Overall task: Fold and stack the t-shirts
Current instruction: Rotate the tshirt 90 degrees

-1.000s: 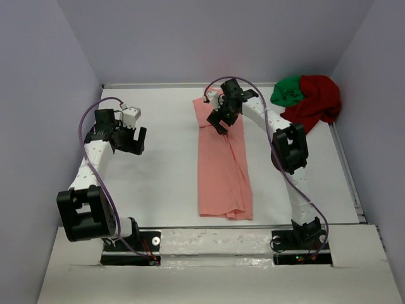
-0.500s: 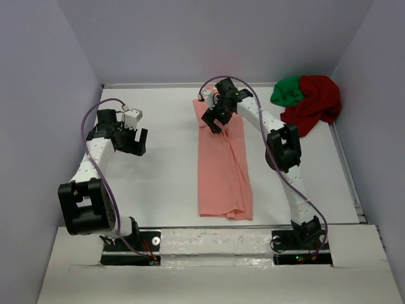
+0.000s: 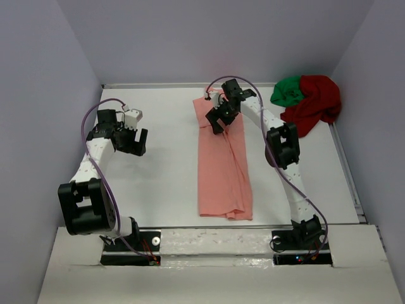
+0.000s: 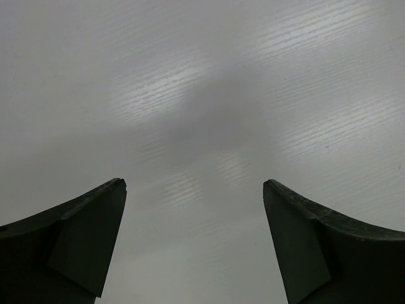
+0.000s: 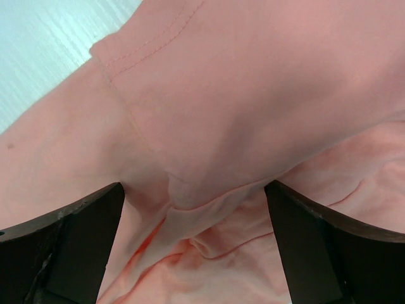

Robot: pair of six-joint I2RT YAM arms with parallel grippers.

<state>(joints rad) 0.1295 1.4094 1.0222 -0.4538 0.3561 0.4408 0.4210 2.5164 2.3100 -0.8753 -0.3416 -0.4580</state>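
salmon-pink cloth t-shirt [image 3: 223, 171]: lying flat near the middle of the white table [image 3: 158, 183] as a long narrow strip, running from 12 o'clock down toward 6 o'clock; looking already folded lengthwise (judging by the doubled layers and creases along its right side).

right gripper [image 3: 220, 118]: hanging over the strip's 12 o'clock end, jaws spread wide with nothing clamped between them; in the wrist view, looking straight down on a stitched hem and rumpled pink folds just beneath the fingertips; touching the cloth or not, impossible to tell.

left gripper [image 3: 131, 140]: hovering at about 9 o'clock, well apart from the pink strip, jaws spread wide over bare table, holding nothing.

dark red cloth t-shirt [image 3: 318, 101]: sitting crumpled in the 2 o'clock corner, not spread out, not folded.

green cloth t-shirt [image 3: 286, 90]: bunched up against the red one's 9 o'clock side, touching it, equally unfolded.

done so far: seemingly only the lengthwise folding of the pink shirt.

left to do: probably folding the pink strip crosswise into a compact packet; then spreading, folding and placing the red and the green; no stack begun yet.

progress: judging early, with the first of three shirts only partly finished.
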